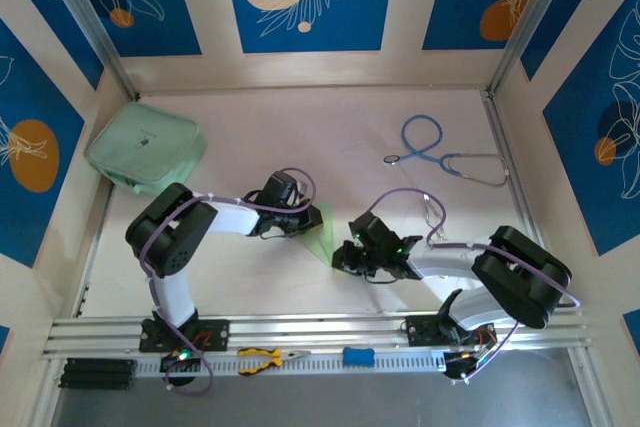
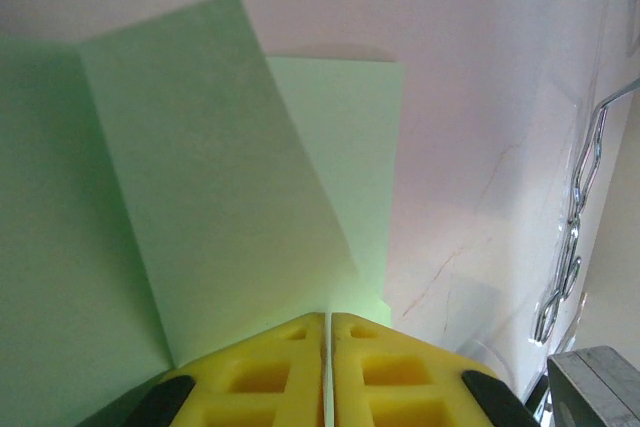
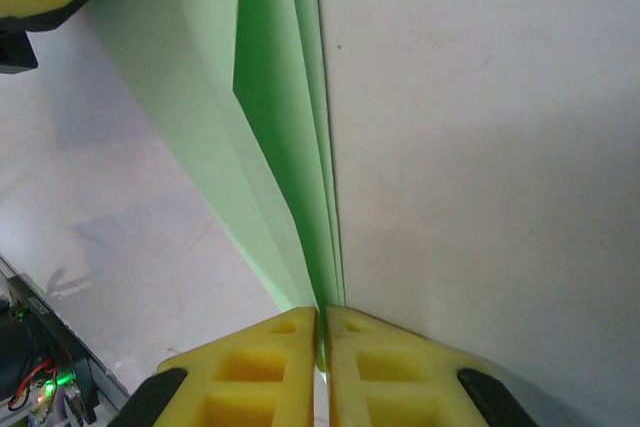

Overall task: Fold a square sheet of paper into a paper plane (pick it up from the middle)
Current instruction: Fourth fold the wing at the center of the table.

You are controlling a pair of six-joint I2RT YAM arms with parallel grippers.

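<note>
— Green paper point(image 3: 275, 147), folded slim, had its near end between the right fingers point(image 3: 265, 357), slightly open around it!
— And its long axis ran straight away from them to the left fingers point(image 2: 265, 372), slightly open around the far end, mid-desk point(image 1: 300, 127).

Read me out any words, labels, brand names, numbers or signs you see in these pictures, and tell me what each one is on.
No text can be read in these pictures.
thick mint-green zip pouch: a tiny dark mark on its top face, too small to read.
thin light-green folded sheet of paper: blank, no print.
blue wall panels: leaf and circle drawings, no lettering.
</note>
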